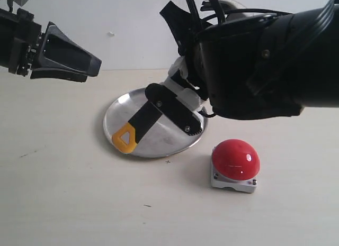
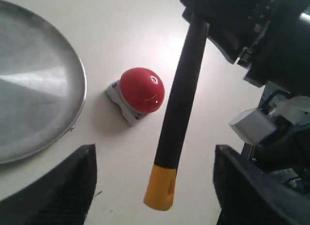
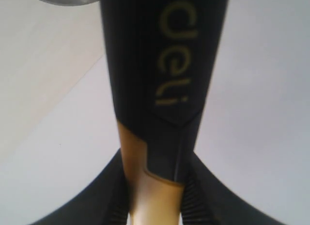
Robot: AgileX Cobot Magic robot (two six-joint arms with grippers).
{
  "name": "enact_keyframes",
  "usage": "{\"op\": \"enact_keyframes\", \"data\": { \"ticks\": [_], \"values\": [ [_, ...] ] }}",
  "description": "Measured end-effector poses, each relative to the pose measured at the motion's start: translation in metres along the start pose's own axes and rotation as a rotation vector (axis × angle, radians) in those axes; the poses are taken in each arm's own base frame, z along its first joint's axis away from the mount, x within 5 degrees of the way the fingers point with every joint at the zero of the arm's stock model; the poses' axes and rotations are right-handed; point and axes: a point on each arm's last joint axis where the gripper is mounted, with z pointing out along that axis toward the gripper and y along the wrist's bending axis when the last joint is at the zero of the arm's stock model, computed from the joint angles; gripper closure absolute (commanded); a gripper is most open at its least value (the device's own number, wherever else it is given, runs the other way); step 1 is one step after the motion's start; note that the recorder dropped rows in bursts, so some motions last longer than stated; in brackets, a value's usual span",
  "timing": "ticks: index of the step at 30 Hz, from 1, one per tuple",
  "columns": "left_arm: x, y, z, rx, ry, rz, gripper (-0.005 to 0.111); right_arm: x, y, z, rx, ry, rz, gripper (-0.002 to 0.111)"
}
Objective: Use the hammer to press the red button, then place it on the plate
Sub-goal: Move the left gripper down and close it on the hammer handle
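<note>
The left pincer [image 1: 87,67] hangs spread, well apart from the round silver metal plate [image 1: 117,116]. The right pincer [image 1: 175,112] pinches the black-handled, yellow-ended hammer [image 1: 139,121] by its handle, with the yellow end over the plate's near rim; contact is unclear. The glossy red dome button [image 1: 235,158] stands near this pincer, clear of the rim. Only the right wrist view shows "deli"; the exterior view shows part of the head.

right pincer [image 1: 173,111] grips hammer [image 1: 139,123]; button [image 1: 235,159] near plate [image 1: 168,142]
</note>
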Motion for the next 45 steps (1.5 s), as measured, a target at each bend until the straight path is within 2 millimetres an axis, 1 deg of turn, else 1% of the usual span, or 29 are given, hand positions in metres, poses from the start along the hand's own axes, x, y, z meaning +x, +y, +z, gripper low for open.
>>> {"op": "enact_keyframes", "data": {
  "ticks": [3, 6, 10, 15, 18, 26, 32, 33, 35, 39, 42, 43, 45],
  "values": [
    [0.001, -0.002, 0.006, 0.023, 0.021, 0.030, 0.041, -0.002, 0.000, 0.000, 0.011, -0.017, -0.004, 0.108],
    [0.003, -0.006, 0.016, 0.046, 0.059, 0.053, 0.041, -0.006, -0.002, -0.002, 0.025, -0.029, -0.001, 0.108],
    [0.008, -0.006, 0.035, 0.077, 0.133, 0.073, 0.041, -0.019, -0.007, -0.014, 0.061, -0.064, -0.022, 0.108],
    [0.012, 0.000, 0.049, 0.101, 0.172, 0.069, 0.041, -0.032, -0.011, -0.027, 0.103, -0.111, -0.044, 0.108],
    [0.015, 0.000, 0.055, 0.104, 0.204, 0.084, 0.041, -0.033, -0.012, -0.028, 0.113, -0.112, -0.051, 0.108],
    [0.020, -0.014, 0.070, 0.131, 0.269, 0.152, 0.041, -0.032, -0.013, -0.028, 0.125, -0.098, -0.030, 0.108],
    [0.024, -0.019, 0.075, 0.132, 0.312, 0.189, 0.042, -0.032, -0.014, -0.028, 0.126, -0.100, -0.022, 0.108],
    [0.025, -0.019, 0.075, 0.132, 0.316, 0.187, 0.044, -0.032, -0.014, -0.028, 0.126, -0.100, -0.022, 0.108],
    [0.028, -0.018, 0.076, 0.132, 0.326, 0.179, 0.053, -0.032, -0.014, -0.028, 0.125, -0.100, -0.018, 0.108],
    [0.033, -0.016, 0.077, 0.133, 0.341, 0.171, 0.079, -0.032, -0.014, -0.028, 0.125, -0.101, -0.007, 0.108],
    [0.034, -0.016, 0.077, 0.129, 0.340, 0.165, 0.102, -0.032, -0.014, -0.028, 0.125, -0.101, 0.000, 0.108],
    [0.033, -0.016, 0.077, 0.126, 0.338, 0.165, 0.106, -0.032, -0.014, -0.028, 0.127, -0.100, -0.001, 0.108],
    [0.033, -0.015, 0.077, 0.125, 0.338, 0.164, 0.107, -0.032, -0.014, -0.028, 0.129, -0.099, 0.001, 0.108]
  ]
}}
